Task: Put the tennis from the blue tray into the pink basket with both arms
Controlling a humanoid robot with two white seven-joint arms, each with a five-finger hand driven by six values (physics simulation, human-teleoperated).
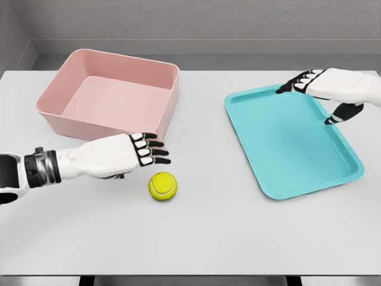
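Your left hand (128,154) has its fingers out flat and holds nothing. The ball (164,186) sits on the table (226,238), just below its fingertips, near the pink basket (169,98). Your right hand (327,89) hangs loose over the tray (286,179), far away.

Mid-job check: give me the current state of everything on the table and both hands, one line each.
tennis ball: on the table, outside both containers, not held.
pink basket: upright, empty.
blue tray: flat on the table, empty.
left hand: open, just above-left of the ball, holding nothing.
right hand: open, over the tray's far right corner, holding nothing.
table: white, carries all three items.
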